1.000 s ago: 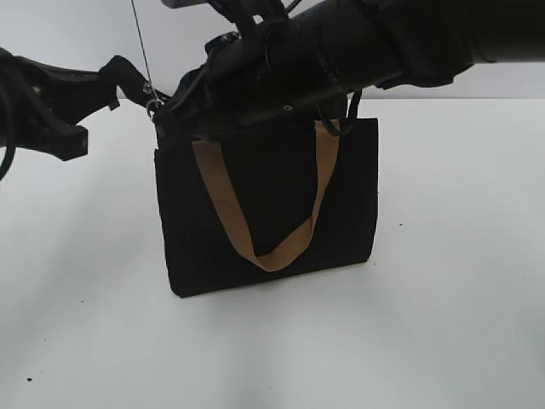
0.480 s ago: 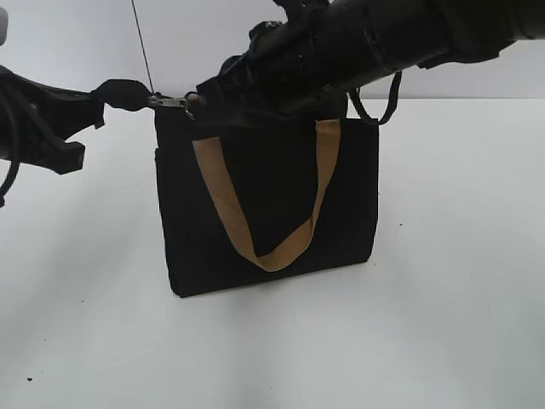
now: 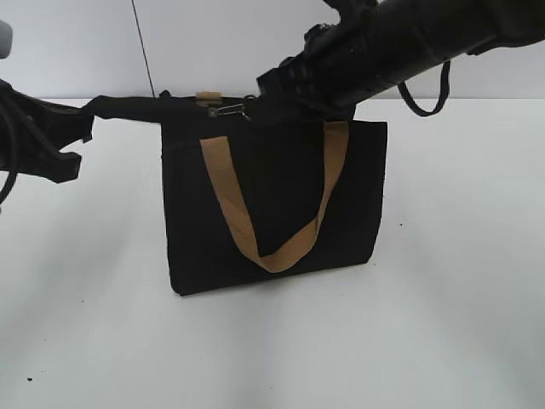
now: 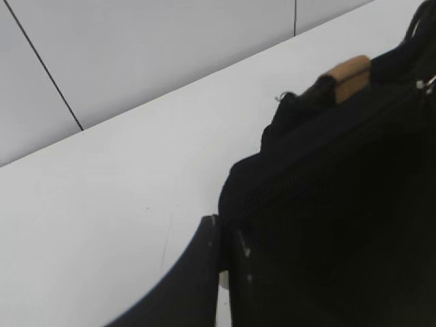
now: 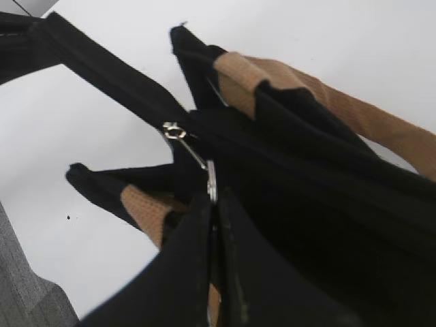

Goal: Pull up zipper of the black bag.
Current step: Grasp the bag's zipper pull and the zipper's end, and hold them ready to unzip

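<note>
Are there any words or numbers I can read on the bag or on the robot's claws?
None: no words, numbers or logos show anywhere.
The black bag is plain fabric.
Its tan handles are bare.
The silver zipper pull has no readable marking.
The two claws look plain black.

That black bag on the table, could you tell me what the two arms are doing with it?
The robot is zipping the black bag, which stands upright on the white table. The left gripper holds the taut fabric tail at the bag's left end. The right gripper pinches the silver pull tab of the zipper, which sits partway along the top edge.
</note>
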`<state>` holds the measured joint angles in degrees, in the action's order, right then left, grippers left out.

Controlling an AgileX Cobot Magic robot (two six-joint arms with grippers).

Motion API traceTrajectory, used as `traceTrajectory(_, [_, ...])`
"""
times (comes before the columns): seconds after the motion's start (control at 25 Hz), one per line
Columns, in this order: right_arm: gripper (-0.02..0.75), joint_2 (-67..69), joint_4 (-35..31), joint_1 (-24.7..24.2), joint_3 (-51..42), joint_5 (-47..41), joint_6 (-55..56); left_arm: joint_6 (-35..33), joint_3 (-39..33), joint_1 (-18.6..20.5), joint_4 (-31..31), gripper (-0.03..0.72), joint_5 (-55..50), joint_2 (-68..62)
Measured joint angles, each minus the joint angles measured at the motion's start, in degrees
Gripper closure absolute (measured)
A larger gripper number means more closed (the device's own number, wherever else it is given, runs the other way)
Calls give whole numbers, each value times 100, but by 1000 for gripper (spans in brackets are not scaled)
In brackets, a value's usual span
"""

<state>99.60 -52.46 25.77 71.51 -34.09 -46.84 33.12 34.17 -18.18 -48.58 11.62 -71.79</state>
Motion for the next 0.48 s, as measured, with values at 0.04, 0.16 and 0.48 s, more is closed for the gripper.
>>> traceTrajectory(0.04, [751,0,47,-92,0,-106,58,0,0,-12,33,683,-47,0])
traceTrajectory(0.16, [751,-12,308,-412,0,-291,215,0,0,-12,89,684,-229,0])
traceTrajectory(0.48, [751,-366,876,-1223,0,-542,568,0,3,-12,110,684,-306,0])
